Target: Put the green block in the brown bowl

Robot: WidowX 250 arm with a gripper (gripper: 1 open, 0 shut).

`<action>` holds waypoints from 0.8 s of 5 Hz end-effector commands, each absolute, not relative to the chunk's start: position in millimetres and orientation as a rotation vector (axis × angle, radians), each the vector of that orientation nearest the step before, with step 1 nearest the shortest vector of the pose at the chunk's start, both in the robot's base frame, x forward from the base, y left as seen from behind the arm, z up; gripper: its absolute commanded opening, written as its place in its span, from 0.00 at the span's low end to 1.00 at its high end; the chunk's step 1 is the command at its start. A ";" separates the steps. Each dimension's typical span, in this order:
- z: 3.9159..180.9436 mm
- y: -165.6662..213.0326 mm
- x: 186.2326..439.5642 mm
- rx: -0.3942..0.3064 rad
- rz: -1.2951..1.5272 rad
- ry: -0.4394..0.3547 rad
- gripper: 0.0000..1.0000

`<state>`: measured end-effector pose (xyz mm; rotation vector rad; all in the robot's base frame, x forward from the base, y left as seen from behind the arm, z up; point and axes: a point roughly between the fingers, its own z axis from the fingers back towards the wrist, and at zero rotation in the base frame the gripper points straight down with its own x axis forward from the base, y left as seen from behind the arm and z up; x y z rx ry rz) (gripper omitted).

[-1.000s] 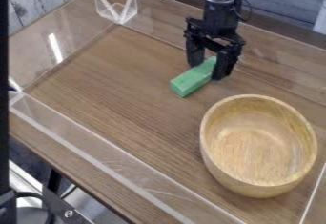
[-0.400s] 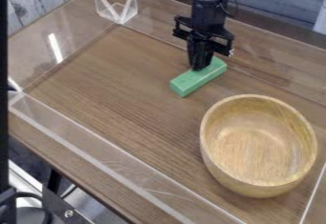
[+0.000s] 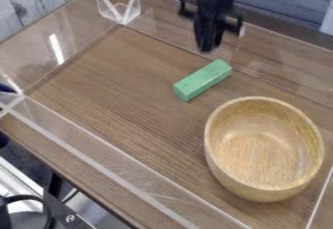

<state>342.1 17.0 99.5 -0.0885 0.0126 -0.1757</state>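
Wood-grain tabletop (image 3: pixel 117 106), fenced by low clear acrylic walls (image 3: pixel 39 101), sets the scene for a grasp that came away empty. One second ago the gripper (image 3: pixel 209 44) straddled the green block (image 3: pixel 203 80) with its fingers spread; they then pinched together at the block's far end, and now the arm has lifted clear with its fingers pressed shut on nothing. The green block lies flat on the wood where it was, just up and left of the brown bowl (image 3: pixel 266 147), apart from its rim and pointing away from it on a diagonal. The gripper hangs above the block's far end, farther from the bowl than the block itself. The brown bowl sits empty. By the look of it, the pick failed, so the task stands unstarted: the fingers would need to reopen, descend around the block's narrow sides, and close again before any carry to the bowl.
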 end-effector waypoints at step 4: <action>107.6 -2.5 364.6 -0.105 -0.229 0.024 1.00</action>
